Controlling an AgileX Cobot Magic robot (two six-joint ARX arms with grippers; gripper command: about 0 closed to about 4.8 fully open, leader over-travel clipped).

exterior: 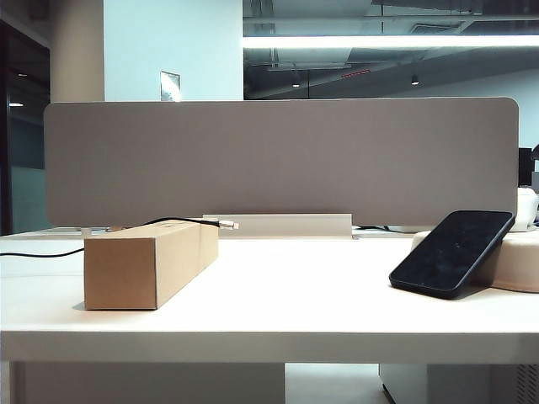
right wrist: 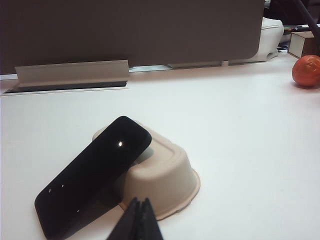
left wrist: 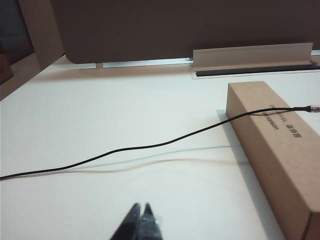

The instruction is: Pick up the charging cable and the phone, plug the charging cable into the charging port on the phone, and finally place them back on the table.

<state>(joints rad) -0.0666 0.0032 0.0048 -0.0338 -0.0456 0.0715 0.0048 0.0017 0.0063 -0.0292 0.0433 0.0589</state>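
We see the white table [exterior: 278,295] bearing a cardboard box [exterior: 152,257] at left, the black charging cable [left wrist: 150,146] trailing across the surface and up over the box. At right an upturned beige tray [right wrist: 167,175] rests on the tabletop, the phone [exterior: 452,252] propped tilted against it, lower edge on the table. Far right lies an orange fruit [right wrist: 306,70].

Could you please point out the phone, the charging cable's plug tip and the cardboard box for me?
phone [exterior: 451,253]: exterior view, middle of its dark screen.
charging cable's plug tip [exterior: 228,225]: exterior view, the pale connector lying over the box's far end.
cardboard box [left wrist: 280,145]: left wrist view, middle of its top face.
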